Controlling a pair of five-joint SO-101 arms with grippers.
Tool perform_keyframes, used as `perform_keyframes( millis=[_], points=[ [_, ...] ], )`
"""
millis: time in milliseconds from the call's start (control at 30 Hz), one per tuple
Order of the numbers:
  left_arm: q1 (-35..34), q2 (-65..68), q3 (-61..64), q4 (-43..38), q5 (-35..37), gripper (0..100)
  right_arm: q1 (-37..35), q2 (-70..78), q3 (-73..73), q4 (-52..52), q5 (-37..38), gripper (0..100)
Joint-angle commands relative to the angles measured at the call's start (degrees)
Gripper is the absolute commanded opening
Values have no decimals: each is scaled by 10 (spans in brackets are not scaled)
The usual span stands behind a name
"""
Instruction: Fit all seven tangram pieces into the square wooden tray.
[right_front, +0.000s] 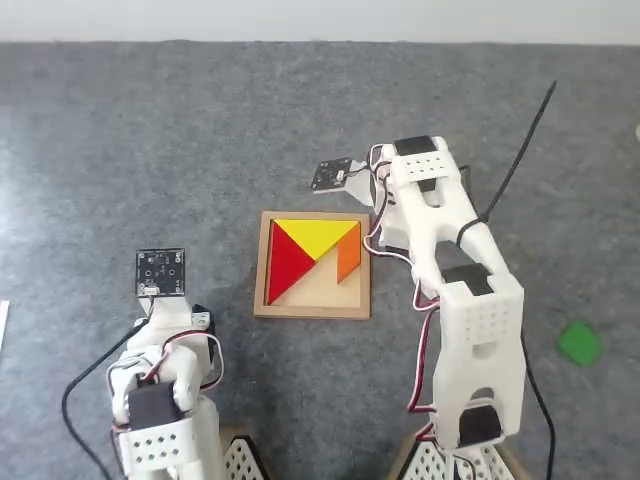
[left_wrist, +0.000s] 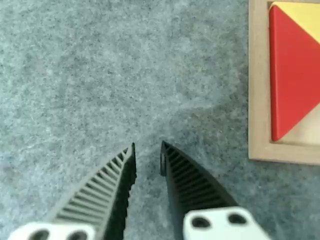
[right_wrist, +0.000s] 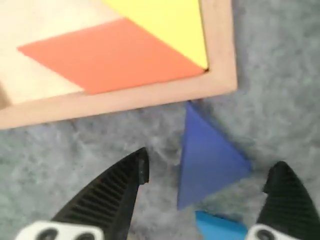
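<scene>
The square wooden tray (right_front: 312, 312) lies mid-table and holds a red triangle (right_front: 285, 265), a yellow triangle (right_front: 318, 235) and an orange parallelogram (right_front: 348, 255). My right gripper (right_wrist: 212, 170) is open just outside the tray's right rim (right_wrist: 125, 100). A dark blue triangle (right_wrist: 210, 160) lies flat on the mat between its fingers, which do not touch it. A light blue piece (right_wrist: 220, 227) peeks out beside that triangle. My left gripper (left_wrist: 147, 147) hangs over bare mat left of the tray (left_wrist: 257, 100), slightly open and holding nothing. The red triangle (left_wrist: 295, 75) shows there too.
A green piece (right_front: 579, 342) lies on the grey mat far to the right, beyond the right arm (right_front: 470, 300). The left arm (right_front: 165, 390) is folded at the front left. Open mat stretches behind and to the left of the tray.
</scene>
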Motion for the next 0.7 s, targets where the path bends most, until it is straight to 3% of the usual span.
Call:
perform_keyframes(
  millis=[0,667],
  points=[
    [1,-11,-7,2,-1,82,-3,-4,-5,-7,-4,263],
    [2,-11,-7,2,-1,82,0,-76,-7,3,-34,224]
  ],
)
